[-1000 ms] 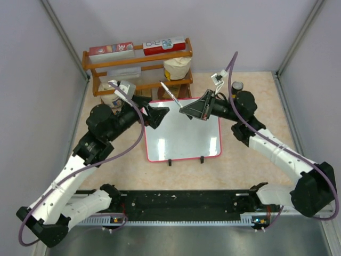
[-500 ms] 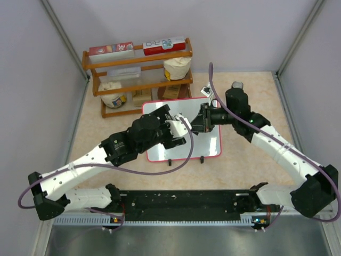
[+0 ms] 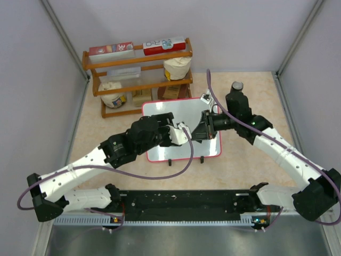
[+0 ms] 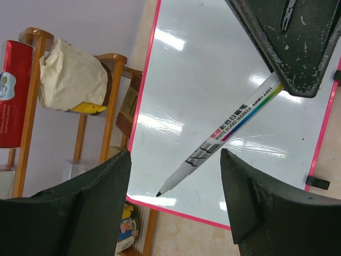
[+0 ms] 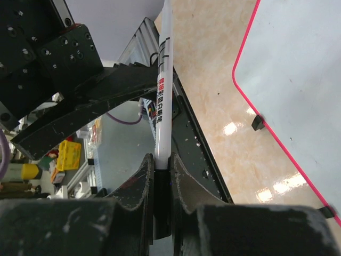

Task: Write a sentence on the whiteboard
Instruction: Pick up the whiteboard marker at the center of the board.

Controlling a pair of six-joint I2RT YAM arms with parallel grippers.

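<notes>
The whiteboard lies flat in front of the shelf, pink-framed, and its face is blank; no sentence is in view. My right gripper is shut on the back end of a white marker. The marker points its bare black tip toward my left gripper and hangs well above the board. My left gripper is open, one finger on either side of the marker's front end and touching neither side. In the top view both grippers meet over the board's near half, left facing right.
A wooden shelf with boxes and bags stands just behind the board. Two black clip feet stick out at the board's near edge. Grey walls close in left and right, and a black rail runs along the table's near edge.
My left arm has lowered and turned its gripper, bringing its jaws around the marker and narrowing them a little. My right gripper lowered and turned the marker toward the left one.
</notes>
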